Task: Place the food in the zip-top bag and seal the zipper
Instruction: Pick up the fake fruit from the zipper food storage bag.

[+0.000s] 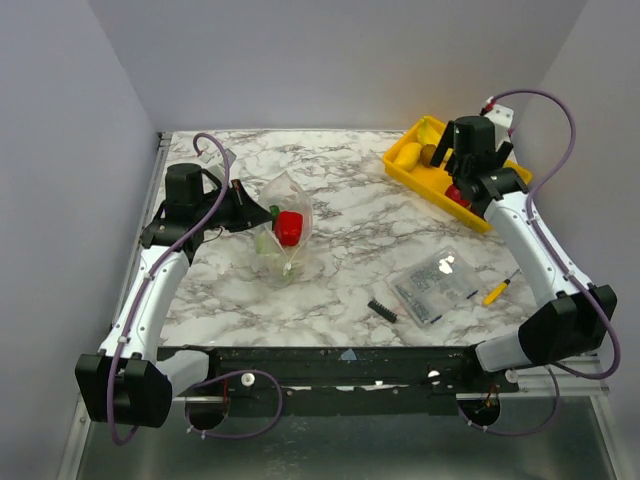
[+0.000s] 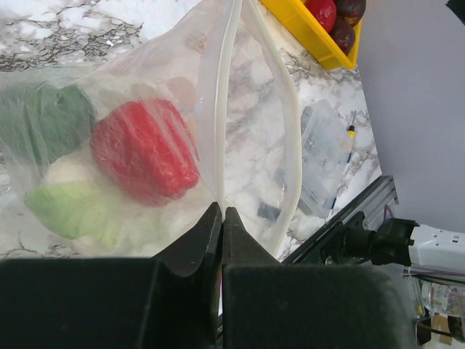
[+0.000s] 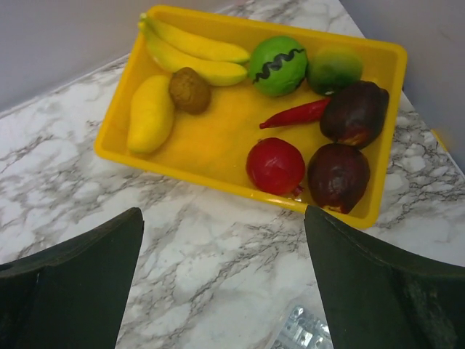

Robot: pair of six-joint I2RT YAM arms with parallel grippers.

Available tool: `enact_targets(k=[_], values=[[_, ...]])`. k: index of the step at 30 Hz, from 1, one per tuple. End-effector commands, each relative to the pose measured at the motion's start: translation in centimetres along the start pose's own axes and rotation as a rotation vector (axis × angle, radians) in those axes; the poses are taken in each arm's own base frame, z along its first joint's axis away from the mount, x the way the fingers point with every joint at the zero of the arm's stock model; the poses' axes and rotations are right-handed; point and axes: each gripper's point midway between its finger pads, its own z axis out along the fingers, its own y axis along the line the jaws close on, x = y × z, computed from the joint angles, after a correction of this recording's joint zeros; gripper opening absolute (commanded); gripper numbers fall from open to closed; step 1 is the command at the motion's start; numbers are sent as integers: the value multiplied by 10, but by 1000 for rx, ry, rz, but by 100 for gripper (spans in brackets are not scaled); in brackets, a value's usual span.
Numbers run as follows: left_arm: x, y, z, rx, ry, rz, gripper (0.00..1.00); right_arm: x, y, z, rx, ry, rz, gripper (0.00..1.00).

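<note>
The clear zip-top bag (image 1: 283, 232) lies left of centre on the marble table, its mouth held apart. Inside it sit a red piece (image 2: 145, 149) and green pieces (image 2: 62, 207). My left gripper (image 2: 221, 211) is shut on the bag's mouth edge, where one zipper strip (image 2: 222, 109) runs down into the fingertips. My right gripper (image 3: 223, 218) hangs open and empty above the yellow tray (image 3: 211, 138). In the tray lie a banana (image 3: 192, 54), a kiwi (image 3: 189, 90), a green ball (image 3: 277, 65), a red chili (image 3: 298, 114), a red ball (image 3: 275, 165) and dark purple pieces (image 3: 338, 176).
A flat clear packet of small parts (image 1: 435, 285) lies near the front right, with a black ridged piece (image 1: 381, 309) to its left and a small yellow screwdriver (image 1: 497, 291) to its right. Grey walls close the table on three sides.
</note>
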Motion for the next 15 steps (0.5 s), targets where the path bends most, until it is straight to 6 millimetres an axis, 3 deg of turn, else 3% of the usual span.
enact_targets(k=[1,6,11,15], values=[[-1,-6,3,44,8,1,0,10,-8,49,-26,67,70,94],[-1,-8,3,49,6,3,0,20,-19,106,22,118,82,94],[0,-9,3,57,9,-1,0,30,3,154,-126,171,120,95],[1,-8,3,53,13,-3,0,43,14,183,-125,213,117,95]])
